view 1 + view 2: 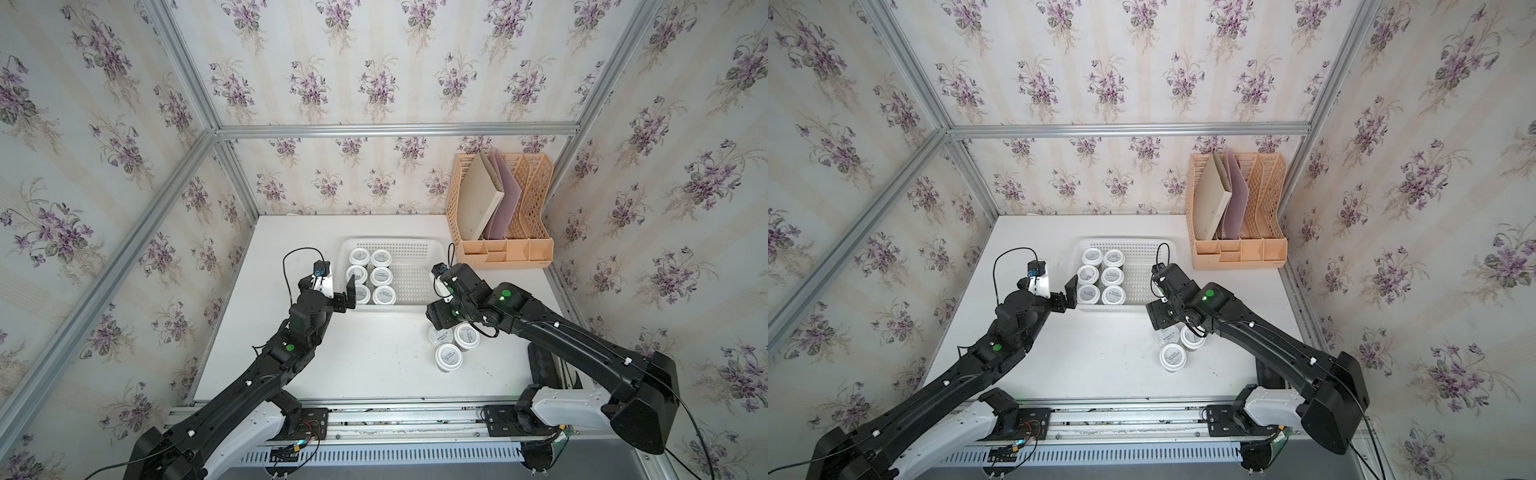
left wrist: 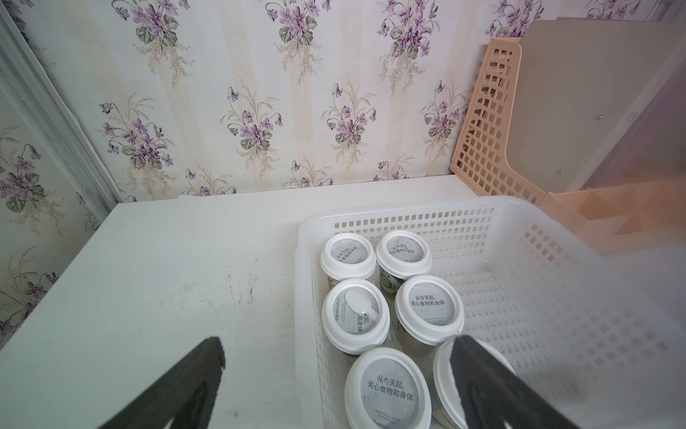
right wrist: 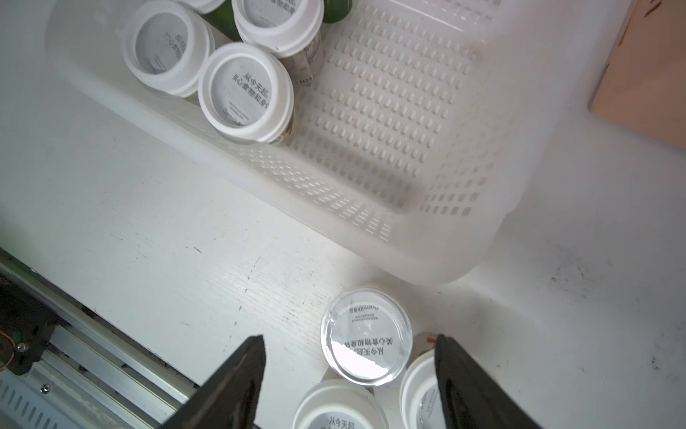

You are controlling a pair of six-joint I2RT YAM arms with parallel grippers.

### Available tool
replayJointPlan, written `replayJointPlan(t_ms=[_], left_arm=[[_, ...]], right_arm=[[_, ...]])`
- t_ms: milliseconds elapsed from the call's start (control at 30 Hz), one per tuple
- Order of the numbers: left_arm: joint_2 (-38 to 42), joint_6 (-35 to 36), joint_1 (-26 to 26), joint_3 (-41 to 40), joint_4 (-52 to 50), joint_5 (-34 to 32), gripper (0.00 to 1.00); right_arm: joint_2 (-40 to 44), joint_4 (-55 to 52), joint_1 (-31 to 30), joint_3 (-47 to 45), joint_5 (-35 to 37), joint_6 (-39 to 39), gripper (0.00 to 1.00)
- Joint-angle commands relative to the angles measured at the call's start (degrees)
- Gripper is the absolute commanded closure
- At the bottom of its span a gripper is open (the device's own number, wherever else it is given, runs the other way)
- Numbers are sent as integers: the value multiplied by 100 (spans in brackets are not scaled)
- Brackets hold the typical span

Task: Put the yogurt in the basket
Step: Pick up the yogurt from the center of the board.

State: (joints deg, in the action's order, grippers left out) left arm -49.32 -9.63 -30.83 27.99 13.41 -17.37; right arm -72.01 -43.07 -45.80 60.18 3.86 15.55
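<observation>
grey yogurt lids (image 2: 429, 305) with "从今天起,关心食物和身体"; left tool (image 2: 336, 343) and right tool (image 3: 349, 341) both apart

In both top views the right tool (image 1: 453, 299) hides part of one cup (image 1: 439, 334) beneath it. In the right wrist view, two cups (image 3: 339, 406) (image 3: 419, 393) between the jaws run off the picture's edge, and the rack (image 3: 646, 74) beyond is blurred. In the left wrist view a jaw covers part of the nearest basket cup (image 2: 443, 375).
</observation>
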Motion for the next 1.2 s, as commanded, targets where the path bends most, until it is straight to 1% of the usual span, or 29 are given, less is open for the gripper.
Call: replayJointPlan(t_ms=[0, 400, 700, 900, 1167], left_arm=[[-7, -57, -1, 58, 83, 101, 1], [104, -33, -1, 32, -6, 106, 1], [103, -17, 0, 45, -9, 103, 1], [118, -13, -2, 32, -20, 100, 1], [159, -13, 0, 32, -40, 98, 1]], right_arm=[[64, -279, -3, -179, 161, 218, 23], [-394, -126, -23, -385, -76, 299, 24], [-889, -131, -208, -268, 56, 343, 25], [-1021, -190, -254, -206, 190, 335, 22], [-1178, -210, -254, -216, 263, 317, 20]])
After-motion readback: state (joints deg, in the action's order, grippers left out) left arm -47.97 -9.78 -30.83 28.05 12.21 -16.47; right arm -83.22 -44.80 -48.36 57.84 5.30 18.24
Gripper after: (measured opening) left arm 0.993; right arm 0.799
